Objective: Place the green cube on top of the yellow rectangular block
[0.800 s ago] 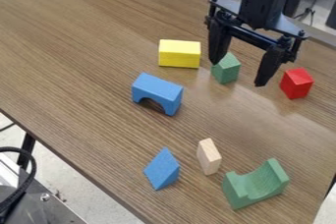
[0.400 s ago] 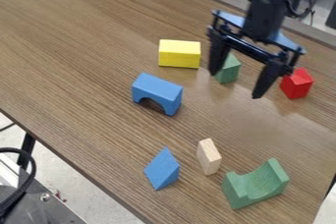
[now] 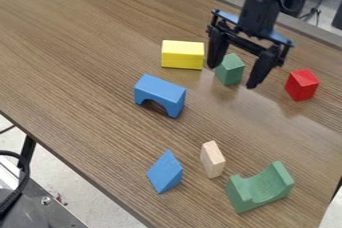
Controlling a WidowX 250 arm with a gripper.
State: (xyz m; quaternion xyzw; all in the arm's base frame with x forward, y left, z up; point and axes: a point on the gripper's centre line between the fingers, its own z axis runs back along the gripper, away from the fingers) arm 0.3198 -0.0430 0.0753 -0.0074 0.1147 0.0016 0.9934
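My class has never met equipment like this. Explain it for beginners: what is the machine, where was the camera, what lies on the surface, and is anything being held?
The machine is a black robot arm, entering from the top edge. Its gripper, a two-fingered "hand", hangs over a wooden table. A fixed camera looks down at a slant.

Seven blocks lie there: yellow block, small green block, red block, blue arch, blue wedge, pale block and green curved block.

Nothing is held: the fingers stand apart, nearest the small green block.
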